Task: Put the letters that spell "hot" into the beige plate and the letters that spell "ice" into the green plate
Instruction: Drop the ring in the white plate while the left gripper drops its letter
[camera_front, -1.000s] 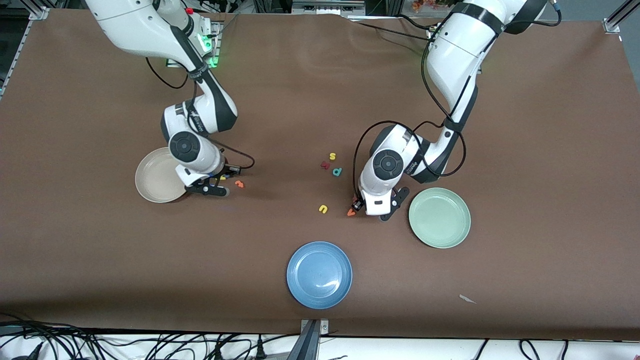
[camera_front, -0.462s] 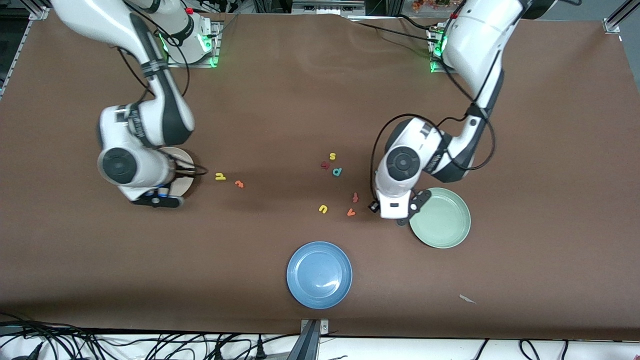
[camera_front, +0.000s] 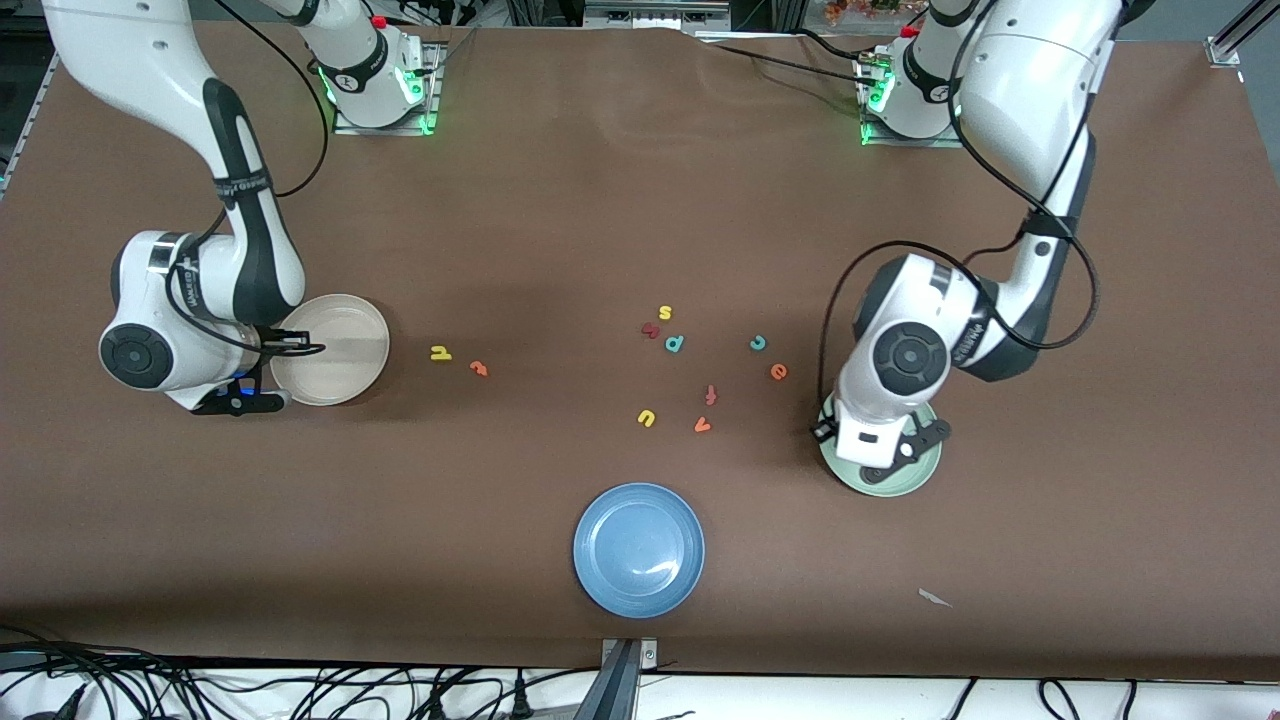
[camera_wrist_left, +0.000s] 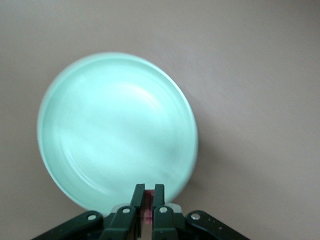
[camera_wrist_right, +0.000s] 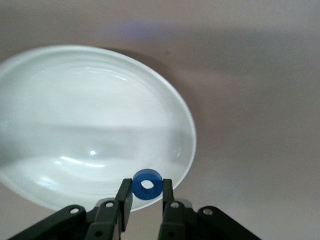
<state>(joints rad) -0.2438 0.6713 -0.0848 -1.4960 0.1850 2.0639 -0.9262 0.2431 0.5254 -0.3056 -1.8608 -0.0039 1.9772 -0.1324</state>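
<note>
Gripping foam: ring-shaped blue o (camera_wrist_right: 147, 184), slim maroon i (camera_wrist_left: 148, 204), over glossy round plates.

h (camera_front: 441, 353) beside beige plate (camera_front: 345, 383), c (camera_front: 758, 343) near e (camera_front: 778, 372)

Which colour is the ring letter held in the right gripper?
Blue o; the right wrist view shows it best.

High front camera overlooks table (camera_front: 600, 200); wrist cameras look down closely.
</note>
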